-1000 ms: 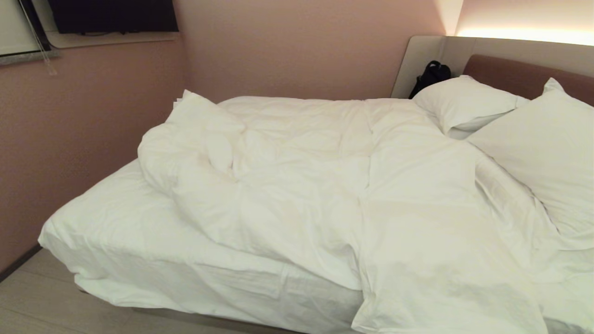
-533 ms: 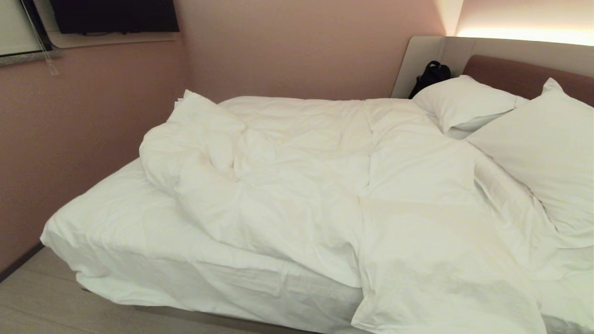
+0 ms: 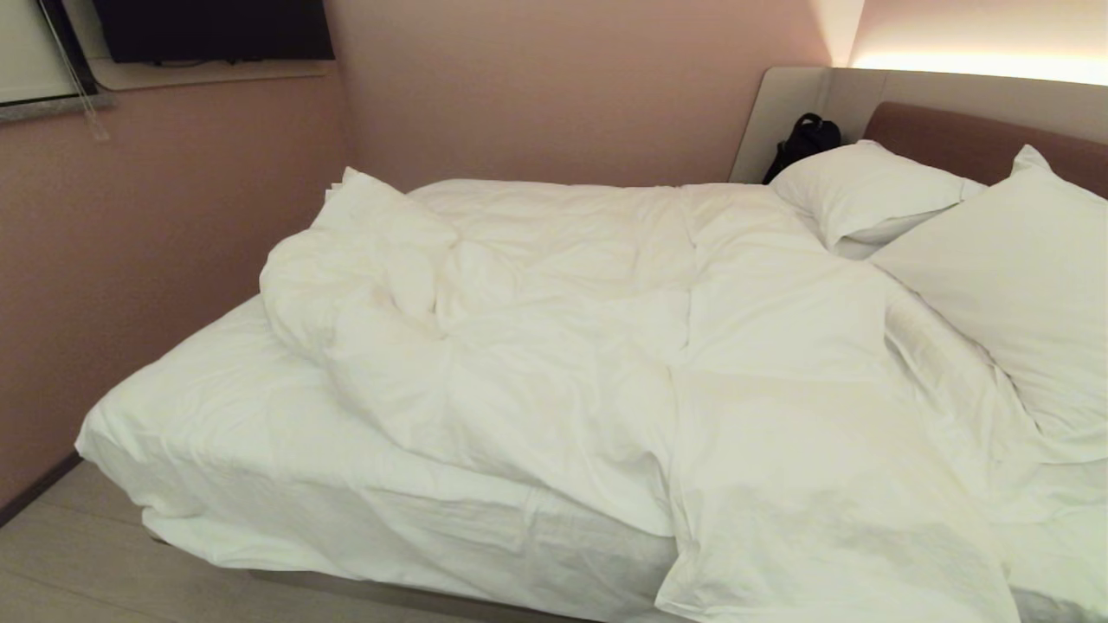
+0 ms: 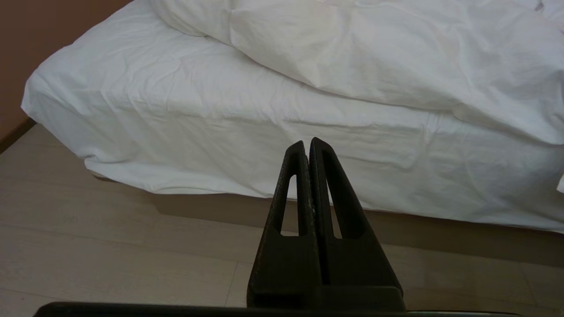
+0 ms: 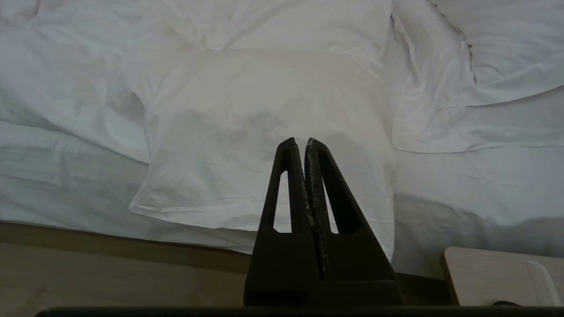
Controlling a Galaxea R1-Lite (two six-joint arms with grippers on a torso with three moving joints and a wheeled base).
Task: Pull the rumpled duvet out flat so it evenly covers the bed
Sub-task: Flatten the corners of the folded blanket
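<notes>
Neither arm shows in the head view. In its own wrist view, the left arm's black, wedge-shaped plastic pincer rises from 6 o'clock toward 12, its two slotted fingers pressed flat together and empty. The right arm's matching black pincer stands likewise, tips meeting, gripping nothing, held in open air.

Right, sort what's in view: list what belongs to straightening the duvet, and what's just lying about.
Part of the job:
- duvet, bunched up, one corner hanging over the near side
- bed, foot end left bare
- left end effector, shut, off the bed
- right end effector, shut, off the bed

Just lying about:
- two pillows
- black bag
</notes>
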